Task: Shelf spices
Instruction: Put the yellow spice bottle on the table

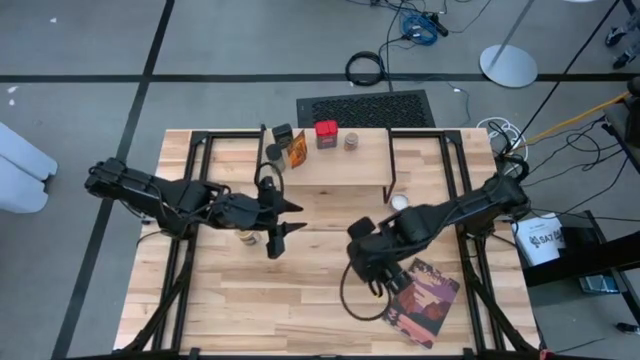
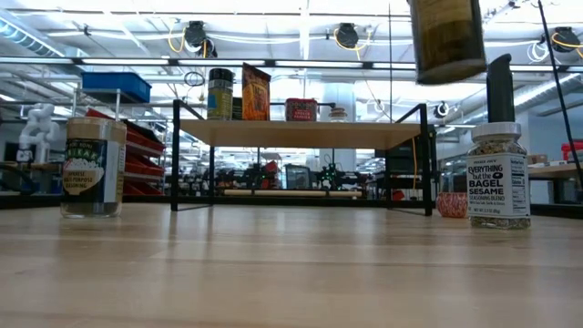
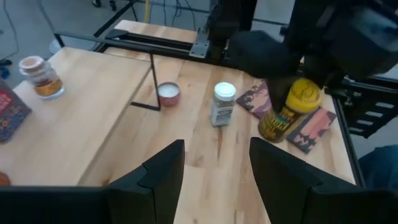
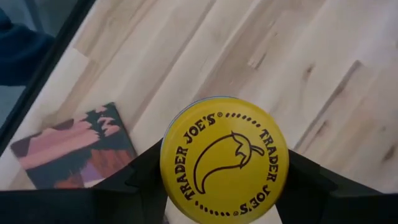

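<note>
The right hand (image 1: 372, 262) pinches a yellow-capped jar (image 4: 224, 158) by its neck, one finger on each side just under the cap, so the jar hangs upright and clear of the worktop (image 1: 300, 300); in the low view its dark body floats high with nothing beneath it. A grip up at the cap keeps the label and base free, which should let the base be set flat on the shelf (image 1: 330, 165) without the fingers fouling the plank.

The left hand (image 1: 285, 225) is spread and holds nothing, hovering above the worktop with a tan-lidded jar (image 1: 247, 238) just behind its fingers. It is on the move.

Ahead of the right hand, toward the shelf, a white-capped sesame jar (image 3: 222, 104) stands on the worktop, and beyond that a small pink-rimmed tin (image 3: 168, 94) sits close by the shelf's black leg (image 3: 151, 81). Both lie roughly on the line from the lifted jar to the plank, so I would carry the jar over them rather than past them. Beside and slightly behind the right hand lies a picture-covered book (image 1: 422, 300), flat and out of the way.

On the shelf already: a dark jar (image 1: 283, 133), an orange-labelled packet (image 1: 298, 148), a red tin (image 1: 326, 134) and a small tan-lidded jar (image 1: 352, 141), grouped toward the left hand's end. The plank nearer the right hand is bare, probably the easiest landing spot.
</note>
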